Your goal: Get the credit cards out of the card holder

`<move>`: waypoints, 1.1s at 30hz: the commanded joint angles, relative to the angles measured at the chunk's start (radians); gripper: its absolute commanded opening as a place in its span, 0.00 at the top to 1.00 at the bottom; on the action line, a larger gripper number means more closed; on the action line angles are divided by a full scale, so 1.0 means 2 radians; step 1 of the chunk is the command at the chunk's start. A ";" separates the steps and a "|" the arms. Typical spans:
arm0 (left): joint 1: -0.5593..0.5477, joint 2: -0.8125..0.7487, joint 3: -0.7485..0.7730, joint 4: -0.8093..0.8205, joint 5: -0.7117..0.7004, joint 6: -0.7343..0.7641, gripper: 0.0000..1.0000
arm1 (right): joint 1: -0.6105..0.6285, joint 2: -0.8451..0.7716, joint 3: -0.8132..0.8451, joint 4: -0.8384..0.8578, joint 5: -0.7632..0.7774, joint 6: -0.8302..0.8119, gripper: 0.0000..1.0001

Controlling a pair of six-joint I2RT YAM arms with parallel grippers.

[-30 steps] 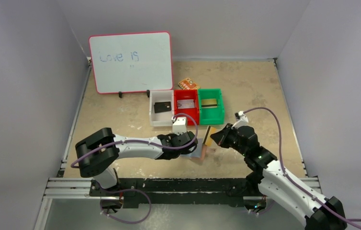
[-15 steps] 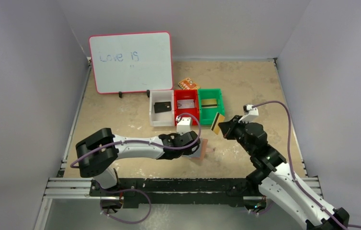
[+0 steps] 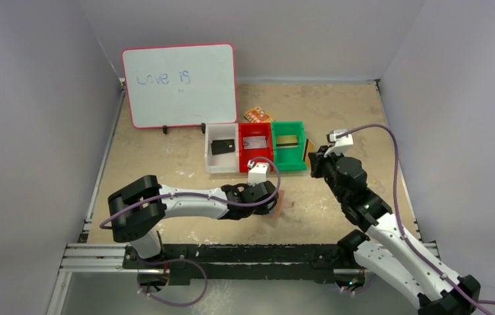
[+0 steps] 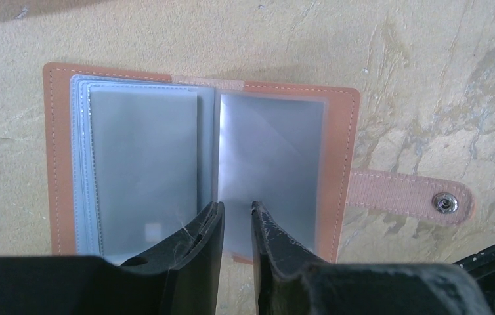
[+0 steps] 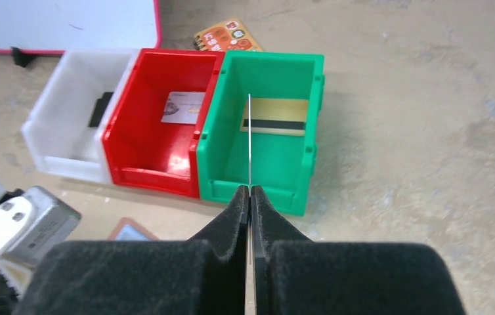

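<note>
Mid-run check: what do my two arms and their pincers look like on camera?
Both the left arm and right arm have white links with black joints and a purple cable looping along each. The left pincer and right pincer have black, tapering fingers.

Bright, even light — soft shadows, white glare inside the card holder (image 4: 200,157).

Matt leather-like card holder (image 4: 58,164), glossy plastic sleeves (image 4: 143,164), metal snap (image 4: 445,203), smooth plastic green bin (image 5: 284,184), rough tabletop (image 4: 166,33)

The right tool (image 5: 250,195) pinches a thin card (image 5: 249,141) edge-on; just ahead, a green bin (image 5: 278,187) holds a gold card (image 5: 281,110).
</note>
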 commanded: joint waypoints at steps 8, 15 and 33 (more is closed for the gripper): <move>-0.002 0.008 0.002 0.038 0.009 0.002 0.77 | -0.001 0.084 0.041 0.099 0.005 -0.224 1.00; -0.002 0.006 -0.012 0.044 0.007 -0.003 0.77 | -0.002 0.160 0.058 0.105 -0.001 -0.314 1.00; -0.002 -0.011 -0.052 0.078 -0.003 -0.031 0.71 | -0.024 0.310 0.128 0.109 -0.099 -0.450 1.00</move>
